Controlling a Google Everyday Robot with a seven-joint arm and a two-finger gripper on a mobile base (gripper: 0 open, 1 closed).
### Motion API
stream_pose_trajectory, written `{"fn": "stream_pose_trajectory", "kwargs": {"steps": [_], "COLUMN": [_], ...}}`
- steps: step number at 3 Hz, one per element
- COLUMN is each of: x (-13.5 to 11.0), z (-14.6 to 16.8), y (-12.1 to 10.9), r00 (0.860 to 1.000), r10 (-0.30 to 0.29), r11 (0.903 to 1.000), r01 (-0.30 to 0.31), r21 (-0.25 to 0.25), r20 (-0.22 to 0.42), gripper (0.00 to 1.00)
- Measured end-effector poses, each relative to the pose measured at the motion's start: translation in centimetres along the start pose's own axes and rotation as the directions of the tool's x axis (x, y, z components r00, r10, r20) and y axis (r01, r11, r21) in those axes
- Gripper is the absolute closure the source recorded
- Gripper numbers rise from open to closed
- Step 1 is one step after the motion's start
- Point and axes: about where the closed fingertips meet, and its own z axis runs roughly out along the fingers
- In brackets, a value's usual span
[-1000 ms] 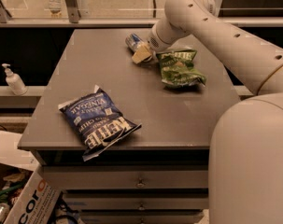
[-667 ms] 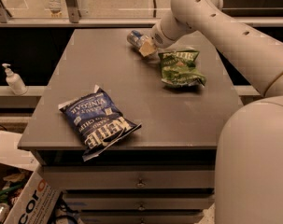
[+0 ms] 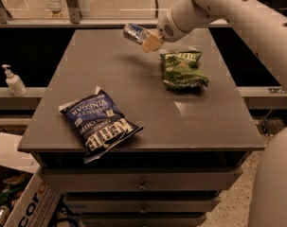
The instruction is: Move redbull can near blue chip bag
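- Arm (image 3: pixel 242 18): thick off-white rounded links with a smooth, glossy moulded shell.
- Wrist housing (image 3: pixel 174 25): white, bulbous, with a small patch of dark perforated dots on its side.
- End effector (image 3: pixel 150 42): pale tan blocky tip, located above the far part of the dark grey flat worktop (image 3: pixel 133 84).
- Body casing (image 3: pixel 275 183): broad white curved shell.

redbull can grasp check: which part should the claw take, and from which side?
Across its round body, coming from the right. That is how the claw holds the redbull can now: clamped near one end, with the can tilted in the air over the far side of the table. The slim cylinder suits a parallel pinch across its width.
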Motion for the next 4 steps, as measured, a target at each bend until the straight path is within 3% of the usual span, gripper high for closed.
{"fn": "stream_pose_trajectory", "kwargs": {"steps": [1, 2, 3, 4], "x": [1.1, 4.1, 4.1, 4.0], "z": [-3.4, -6.6, -6.6, -6.0], "y": [4.2, 9.0, 9.0, 10.0], "r00": [0.999, 0.998, 0.998, 0.996], "r10": [-0.033, -0.049, -0.050, -0.080], "r11": [0.9947, 0.9761, 0.9760, 0.9691], "r01": [0.033, 0.042, 0.042, 0.071], "r21": [-0.098, -0.213, -0.213, -0.236], "r20": [-0.001, -0.029, -0.029, -0.028], "gripper": [1.00, 1.00, 1.00, 1.00]}}
